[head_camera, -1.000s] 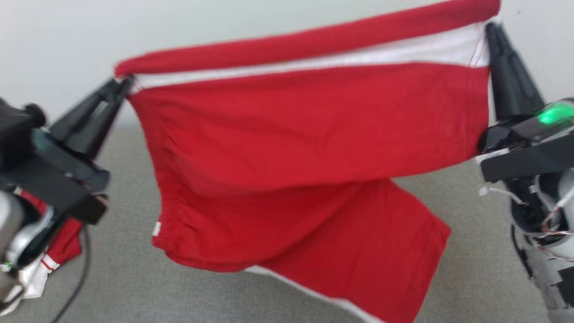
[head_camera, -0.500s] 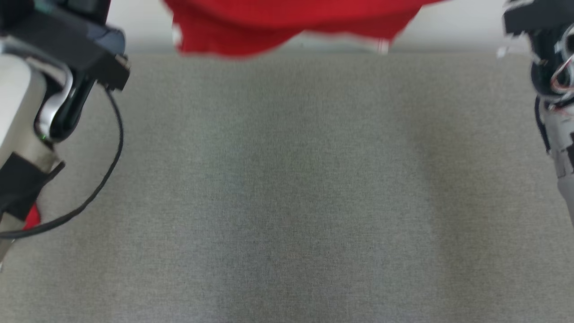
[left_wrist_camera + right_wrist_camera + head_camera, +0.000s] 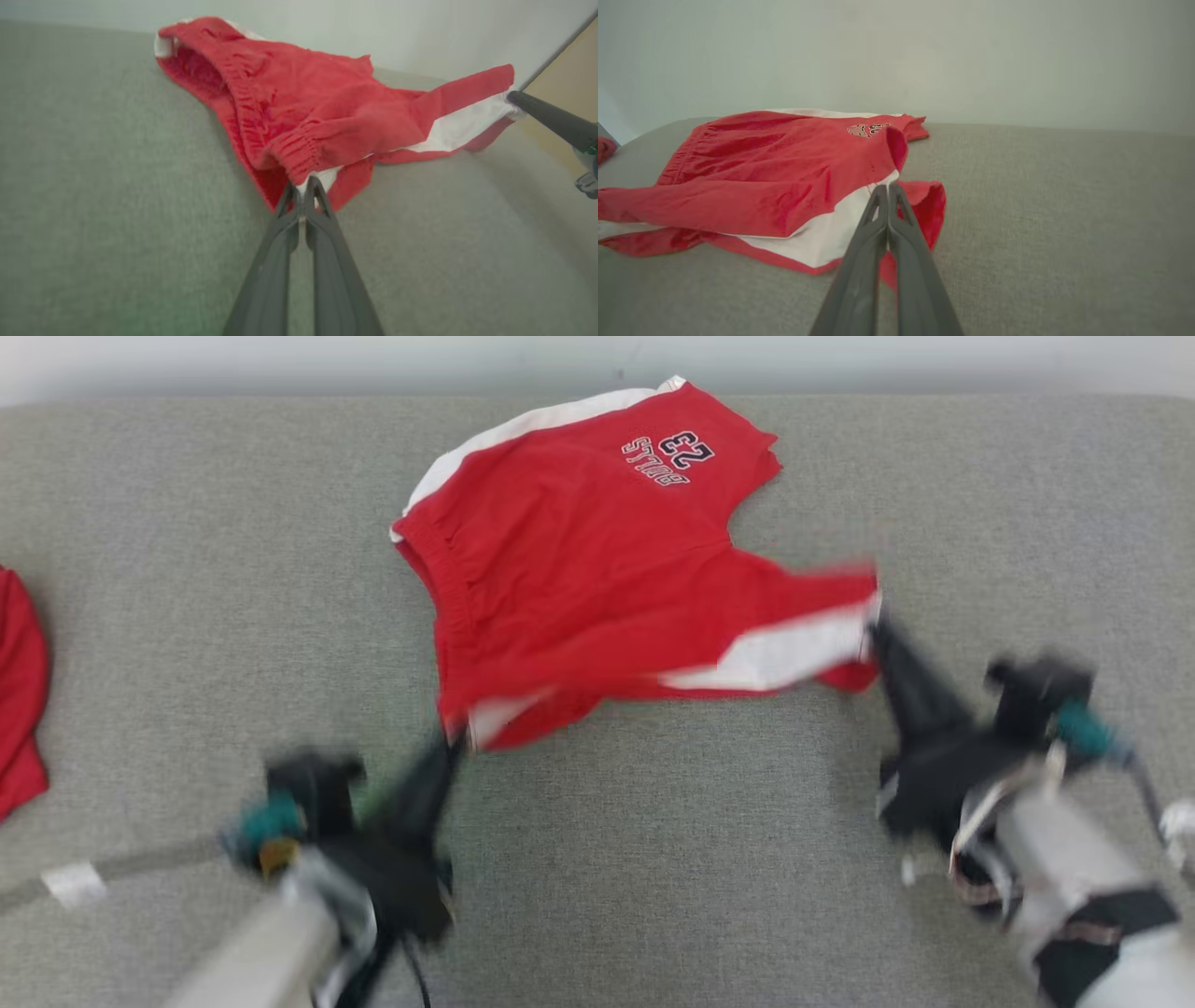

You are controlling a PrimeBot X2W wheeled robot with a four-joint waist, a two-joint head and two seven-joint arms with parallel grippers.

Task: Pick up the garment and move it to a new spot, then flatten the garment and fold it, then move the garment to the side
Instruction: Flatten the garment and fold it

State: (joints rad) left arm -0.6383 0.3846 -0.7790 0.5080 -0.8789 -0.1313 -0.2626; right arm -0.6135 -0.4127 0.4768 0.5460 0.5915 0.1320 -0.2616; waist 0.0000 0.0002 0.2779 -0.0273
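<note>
grey cloth surface (image 3: pixel 653 877) holds shorts (image 3: pixel 597 569) (red)

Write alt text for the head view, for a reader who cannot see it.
A pair of red shorts with white side stripes and a Bulls 23 print lies on a grey fabric surface, with the left gripper pinching its near left corner and the right gripper pinching its right corner. Another red cloth sits at the picture's left edge.
</note>
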